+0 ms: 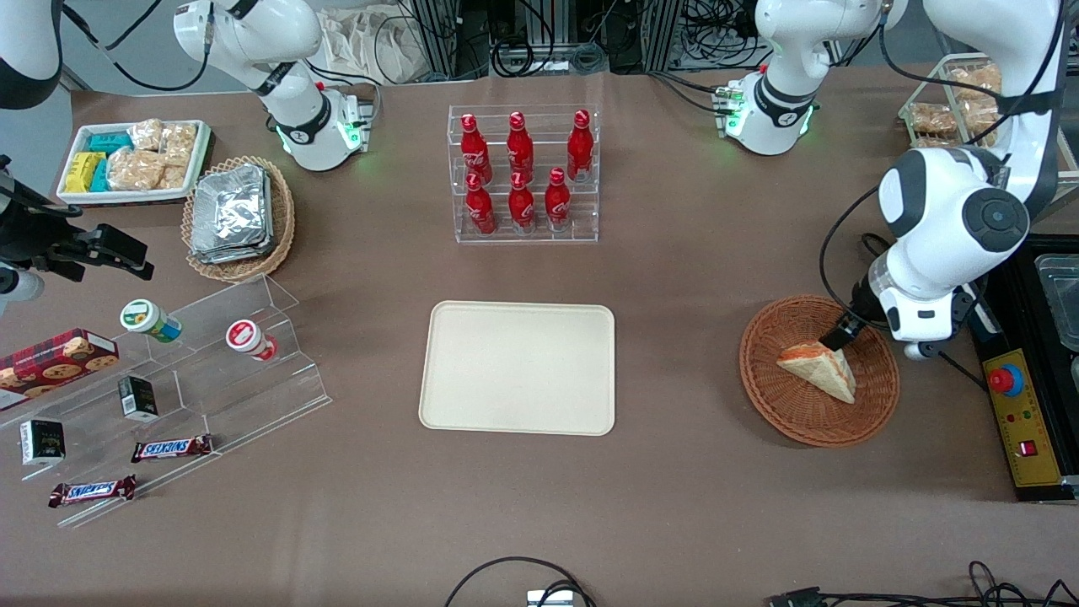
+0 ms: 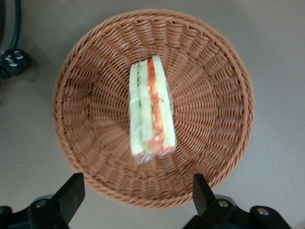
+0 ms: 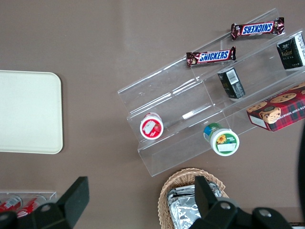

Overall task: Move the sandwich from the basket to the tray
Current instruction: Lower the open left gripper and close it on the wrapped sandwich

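The sandwich (image 2: 151,107), a clear-wrapped wedge standing on edge with its red and green filling up, lies in the middle of the round basket (image 2: 95,71) toward the working arm's end of the worktop. It looks light, soft and easily squashed, with slippery film, so I would pinch it gently across the two flat bread faces. The pincer (image 2: 136,195) hangs spread wide and empty just above it, well apart from the tray (image 1: 518,367).

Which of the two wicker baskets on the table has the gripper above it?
The round reddish-brown basket holding the sandwich; the open gripper hovers over it. The lighter oval basket holds foil packets, toward the parked arm's end.
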